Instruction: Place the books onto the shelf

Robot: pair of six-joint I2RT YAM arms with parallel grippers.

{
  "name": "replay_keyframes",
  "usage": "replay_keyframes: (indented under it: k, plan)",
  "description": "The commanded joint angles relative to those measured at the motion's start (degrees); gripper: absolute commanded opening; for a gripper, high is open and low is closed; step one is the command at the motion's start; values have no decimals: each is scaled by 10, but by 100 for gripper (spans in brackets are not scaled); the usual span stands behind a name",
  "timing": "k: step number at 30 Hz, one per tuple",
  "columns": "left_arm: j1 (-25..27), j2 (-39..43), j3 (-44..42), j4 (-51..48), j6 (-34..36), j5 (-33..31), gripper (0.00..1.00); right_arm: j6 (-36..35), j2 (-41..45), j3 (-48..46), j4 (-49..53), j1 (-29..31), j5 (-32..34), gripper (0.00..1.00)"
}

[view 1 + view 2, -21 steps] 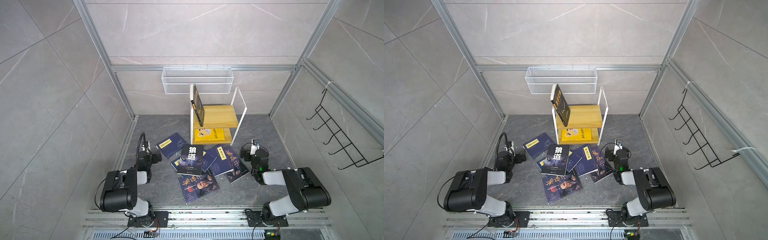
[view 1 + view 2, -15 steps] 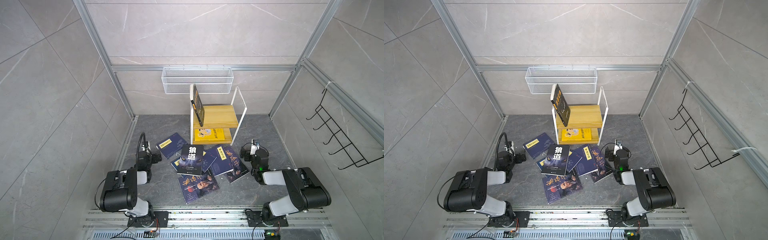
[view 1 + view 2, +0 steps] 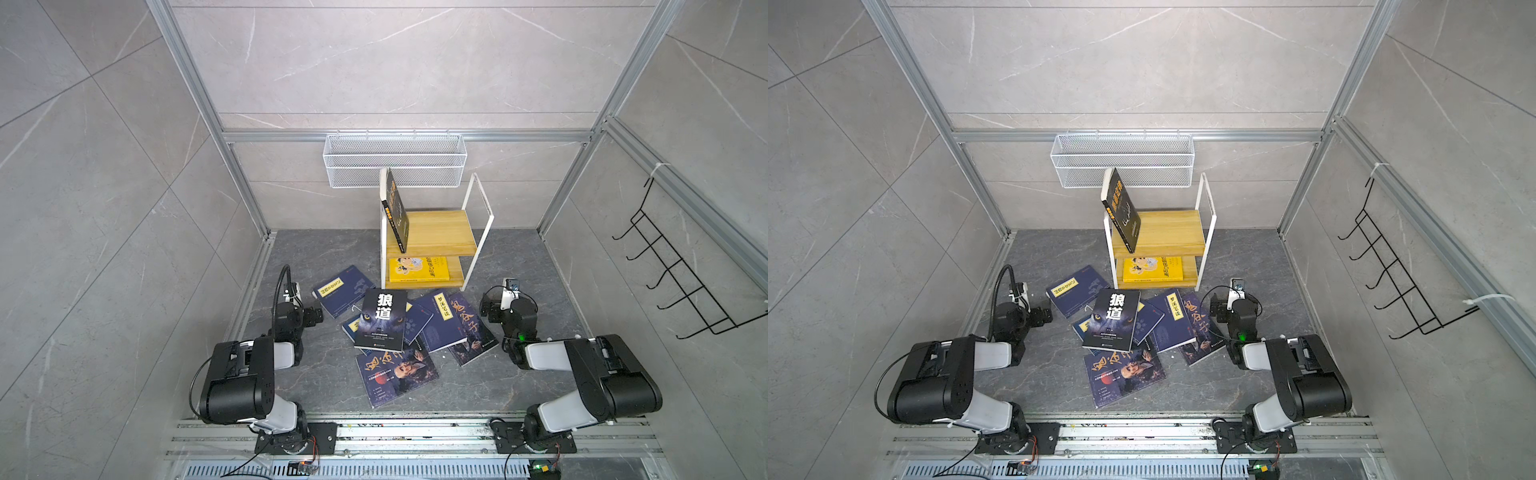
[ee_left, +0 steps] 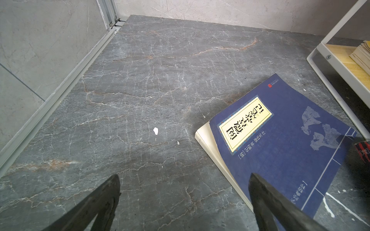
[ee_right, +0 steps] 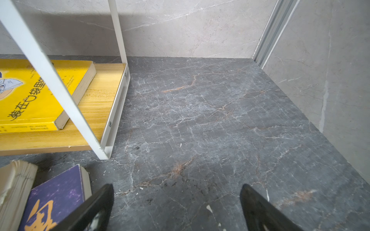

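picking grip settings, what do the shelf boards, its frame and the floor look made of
Shelf boards: light wood or wood-look laminate, visible grain, matte. Frame: probably white-painted metal, thin flat bars with screws. Floor: dark veined stone or stone-look tile, matte.

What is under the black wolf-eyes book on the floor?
From under the black book a navy book with a yellow label pokes out on one side, a patterned navy book on the other. Both are partly covered; a purple book with a man's picture also pokes out from under the front edge.
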State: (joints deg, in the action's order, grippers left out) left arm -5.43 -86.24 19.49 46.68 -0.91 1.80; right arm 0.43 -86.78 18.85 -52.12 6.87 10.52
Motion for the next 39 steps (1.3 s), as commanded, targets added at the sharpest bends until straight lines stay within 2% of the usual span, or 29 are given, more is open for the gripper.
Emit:
replay_keyframes:
  k: [1, 3, 4, 8, 11, 12, 15, 18, 20, 23, 27, 31, 35, 39]
  plan:
    - [-2, 2, 13, 17, -5, 5, 100, 9, -1, 10, 4, -1, 8, 99]
    - [-3, 4, 14, 17, -5, 14, 100, 8, 0, 9, 2, -1, 8, 99]
    - [-3, 14, 25, -12, -1, 22, 100, 10, 3, 7, -7, 0, 16, 99]
    - [-2, 71, 122, -224, 18, 70, 100, 23, 71, 19, 82, 0, 48, 99]
    - [-1, 96, 184, -313, 2, 73, 100, 31, 139, 24, 151, 1, 55, 99]
    - [0, 100, 224, -380, -9, 70, 100, 48, 170, 32, 198, 1, 57, 99]
    - [1, 88, 350, -589, -43, 87, 100, 93, 251, 60, 330, 1, 29, 99]
    - [1, 87, 390, -670, -61, 153, 100, 156, 307, 72, 420, 2, -19, 99]
    - [2, 93, 375, -670, -72, 194, 100, 203, 322, 83, 477, 6, -56, 98]
    - [1, 103, 329, -616, -86, 263, 100, 255, 324, 100, 528, 33, -107, 93]
    - [1, 85, 303, -577, -86, 352, 100, 274, 318, 118, 539, 121, -92, 91]
    - [1, 56, 293, -546, -135, 431, 100, 300, 289, 154, 544, 208, -71, 88]
    - [13, 41, 264, -487, -174, 444, 98, 321, 221, 181, 511, 282, -55, 84]
    - [39, 23, 267, -492, -177, 439, 95, 349, 141, 213, 478, 342, -41, 79]
